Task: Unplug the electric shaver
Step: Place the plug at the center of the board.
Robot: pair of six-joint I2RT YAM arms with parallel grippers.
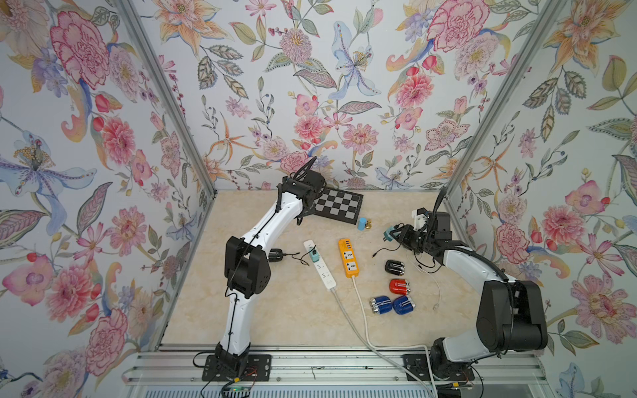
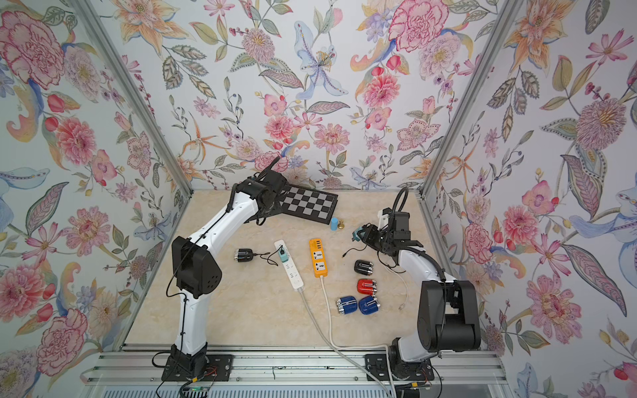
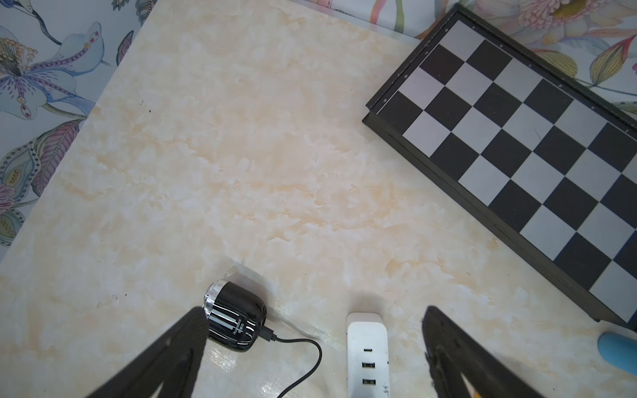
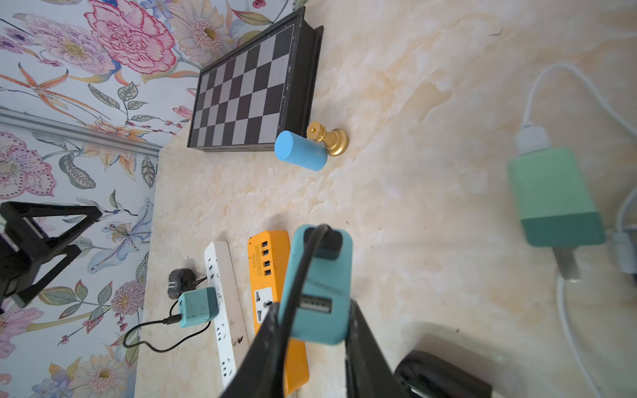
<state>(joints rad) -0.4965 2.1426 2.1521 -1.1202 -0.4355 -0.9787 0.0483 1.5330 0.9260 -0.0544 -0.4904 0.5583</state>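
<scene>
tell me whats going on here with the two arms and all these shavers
The right gripper is shut on a teal charger, held off the table with its black cable trailing free. The left gripper is open and empty, hovering near the chessboard. Below it a black shaver lies on the table, its cord running to a second teal charger plugged into the white power strip. So that shaver is not unplugged yet.

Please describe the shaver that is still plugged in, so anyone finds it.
Find the white power strip beside the orange strip. On its other side lies a black shaver. Only this shaver has a cable, to the strip's teal adapter.
</scene>
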